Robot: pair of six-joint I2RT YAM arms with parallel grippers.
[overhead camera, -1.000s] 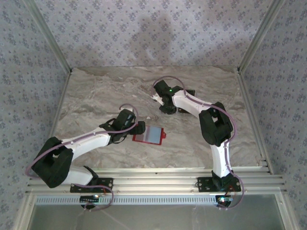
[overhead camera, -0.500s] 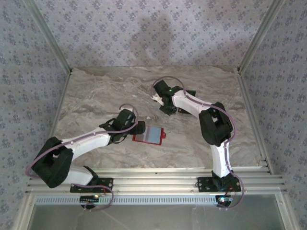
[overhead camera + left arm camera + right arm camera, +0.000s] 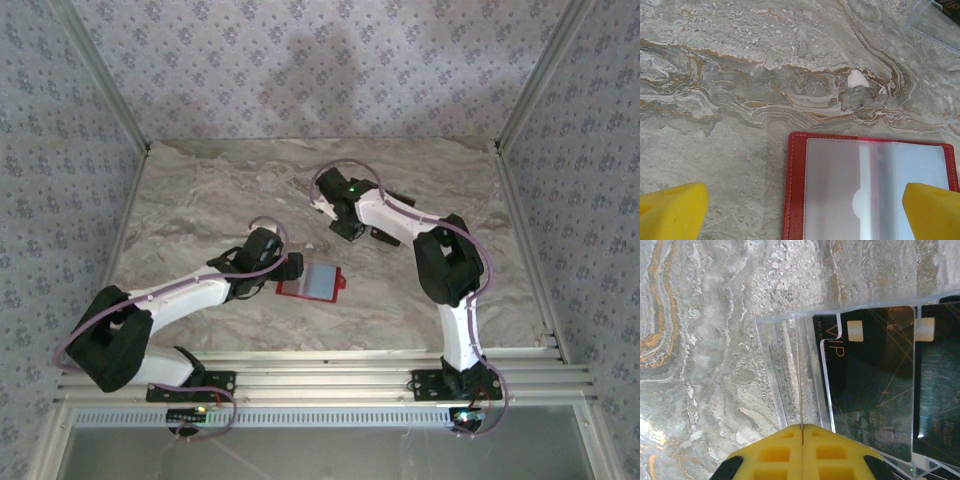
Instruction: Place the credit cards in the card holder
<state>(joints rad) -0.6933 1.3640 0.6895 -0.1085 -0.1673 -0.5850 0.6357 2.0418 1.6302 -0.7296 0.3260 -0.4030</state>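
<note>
The left arm rises from its base toward 10 o'clock, then its forearm points toward 2 o'clock, elbow high above the table (image 3: 200,190). The left gripper (image 3: 805,202) is splayed wide and grasps nothing, hovering over the card holder (image 3: 865,185). The holder lies open and flat, pale pockets up, just toward 6 o'clock from the table's centre, and one yellow fingertip (image 3: 932,210) overlaps its right edge in the left wrist view. The right arm rises from its base toward 12 o'clock, then bends at the elbow so its forearm points toward 10 o'clock. The right gripper (image 3: 802,432) is clenched, pads together, at the rim of a clear case (image 3: 785,370). A thin card, seen edge-on, runs into the seam, but I cannot tell whether it is pinched. The other credit cards (image 3: 870,380), black with gold lettering, lie overlapped inside that case, toward 1 o'clock from the holder.
</note>
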